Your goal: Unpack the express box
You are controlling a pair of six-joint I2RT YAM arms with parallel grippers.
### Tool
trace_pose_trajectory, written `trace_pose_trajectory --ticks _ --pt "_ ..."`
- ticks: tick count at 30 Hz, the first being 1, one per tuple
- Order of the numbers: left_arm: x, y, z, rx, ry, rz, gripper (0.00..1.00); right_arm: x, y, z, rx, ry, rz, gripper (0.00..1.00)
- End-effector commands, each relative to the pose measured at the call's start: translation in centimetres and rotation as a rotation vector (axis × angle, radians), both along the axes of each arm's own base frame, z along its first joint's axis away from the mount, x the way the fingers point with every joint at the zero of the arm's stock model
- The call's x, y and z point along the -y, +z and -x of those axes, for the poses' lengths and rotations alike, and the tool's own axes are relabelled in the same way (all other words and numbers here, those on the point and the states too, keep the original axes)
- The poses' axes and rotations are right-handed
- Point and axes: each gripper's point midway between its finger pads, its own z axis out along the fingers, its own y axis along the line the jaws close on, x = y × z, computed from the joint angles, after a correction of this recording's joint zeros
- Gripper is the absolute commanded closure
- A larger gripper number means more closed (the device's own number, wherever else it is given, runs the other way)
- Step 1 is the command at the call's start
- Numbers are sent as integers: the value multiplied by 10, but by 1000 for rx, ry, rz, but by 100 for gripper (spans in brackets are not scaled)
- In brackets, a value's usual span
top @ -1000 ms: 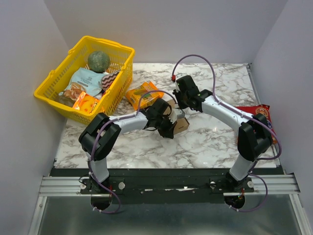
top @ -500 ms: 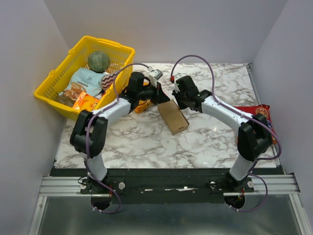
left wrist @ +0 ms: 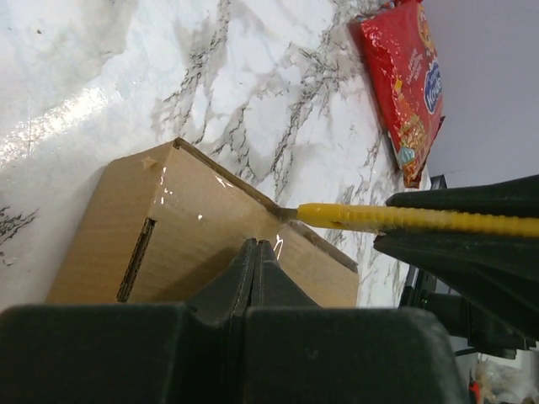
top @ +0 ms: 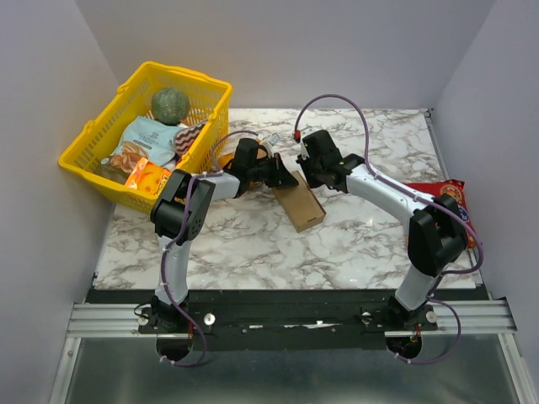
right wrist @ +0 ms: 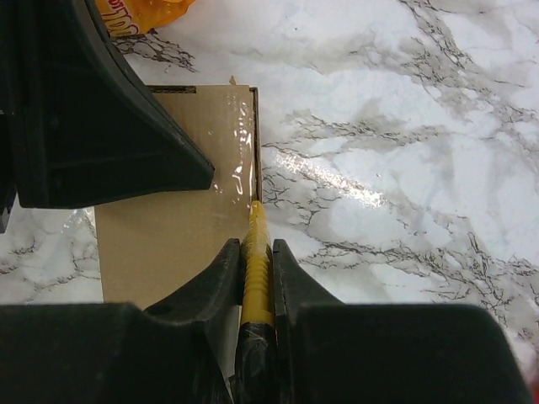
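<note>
Express box lies flat at the middle of the marble tabletop, its lid closed under a strip of clear tape. The left gripper, jaws pressed together and empty, sat over the box a second ago, then swung out toward the orange snack packet. It is now back at the box's far end, its closed tip over the cardboard; whether it touches cannot be told. The right gripper has not moved through that second and is clamped on a yellow utility knife, whose blade tip meets the box's edge at the taped seam. The box itself lies where it lay half a second ago. With the left arm back beside the knife, apparently to steady the box, slitting the tape looks like the step in hand. Emptying the box is not yet begun.
</note>
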Motion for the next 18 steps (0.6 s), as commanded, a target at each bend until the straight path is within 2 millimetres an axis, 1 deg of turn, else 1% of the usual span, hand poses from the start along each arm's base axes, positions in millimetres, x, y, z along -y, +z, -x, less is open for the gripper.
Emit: trace_pose_trajectory --ticks 1,4,6,9,10,12,13,14,16,18 --pt "1 -15 -10 -42 96 -8 100 13 -23 13 -74 -31 54 100" --pt "-1 -27 -7 -69 137 -23 100 14 -18 16 -67 -34 55 99" --pt "-3 -34 -5 -80 153 -39 100 17 -18 22 -77 -34 59 100" --pt "-3 -41 -5 -95 175 -63 100 21 -22 32 -102 -31 66 99" --pt "-4 -43 -6 -96 187 -72 100 21 -19 34 -97 -28 62 100" --pt "-3 -46 -6 -106 193 -82 100 24 -21 41 -107 -24 72 100" --pt "-4 -47 -6 -108 196 -85 100 24 -17 44 -101 -19 69 99" --pt "-5 -49 -7 -112 208 -92 100 25 -18 46 -104 -17 72 99" --pt "-6 -52 -7 -119 220 -103 100 27 -19 50 -105 -14 78 100" --pt "-3 -50 -7 -116 218 -97 100 26 -17 49 -96 -7 74 100"
